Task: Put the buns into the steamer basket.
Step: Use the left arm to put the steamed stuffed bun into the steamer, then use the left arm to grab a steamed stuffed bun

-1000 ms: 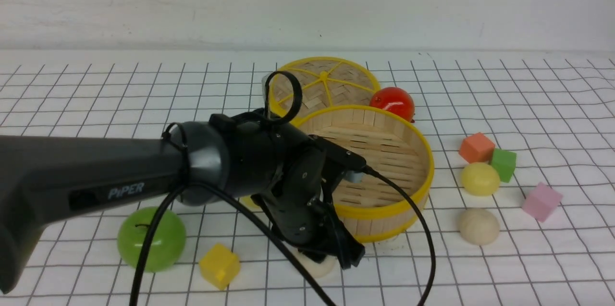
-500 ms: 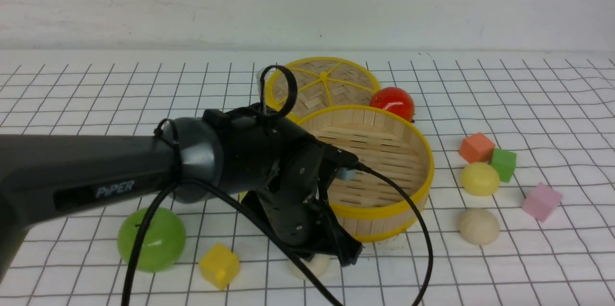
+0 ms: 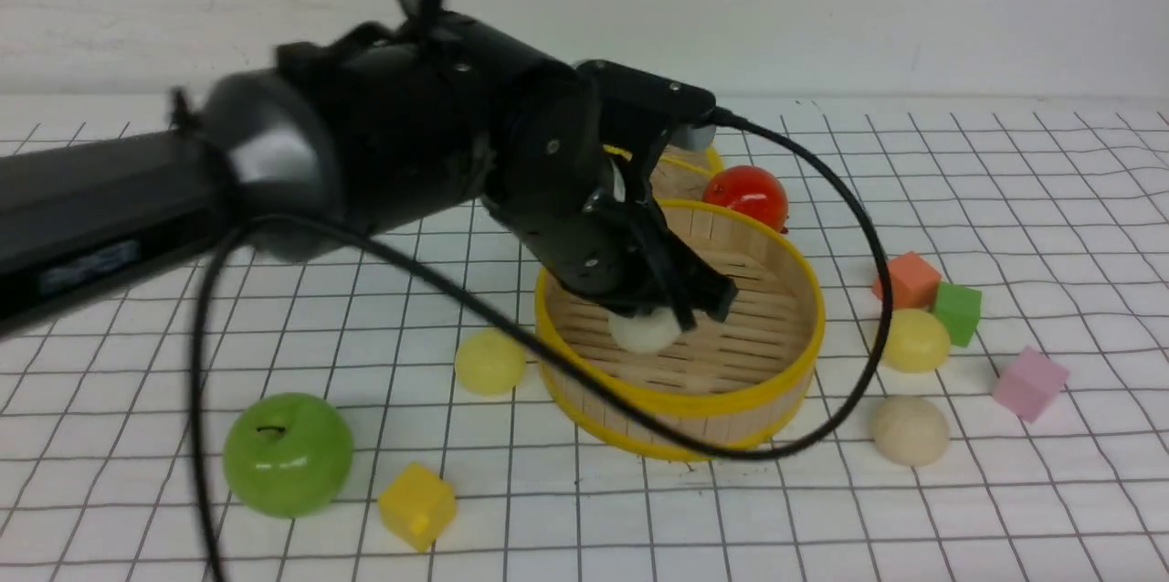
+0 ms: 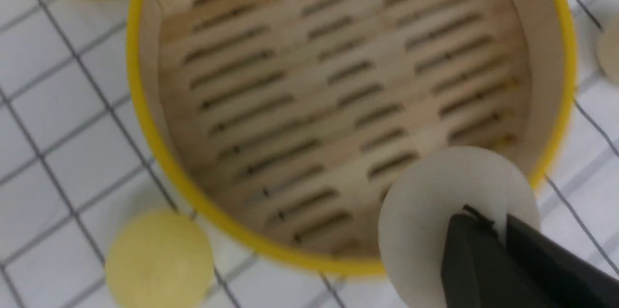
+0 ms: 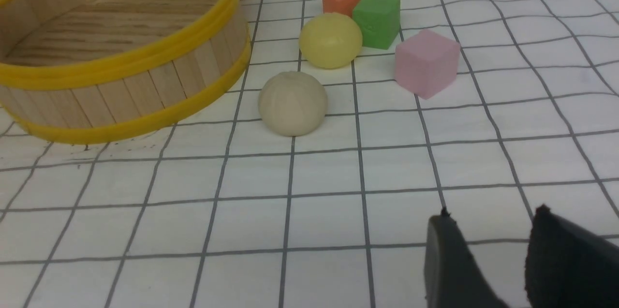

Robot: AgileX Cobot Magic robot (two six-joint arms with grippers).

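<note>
Step in hand: first bun's transfer. Black left gripper grips a smooth cream dome-shaped bun, the round bamboo steamer basket with yellow rims below it. Next move calls for lowering, then release.

The steamer basket is tan with yellow rims, the apple green, one cube yellow, another pink, and the tabletop white with dark grid lines.
</note>
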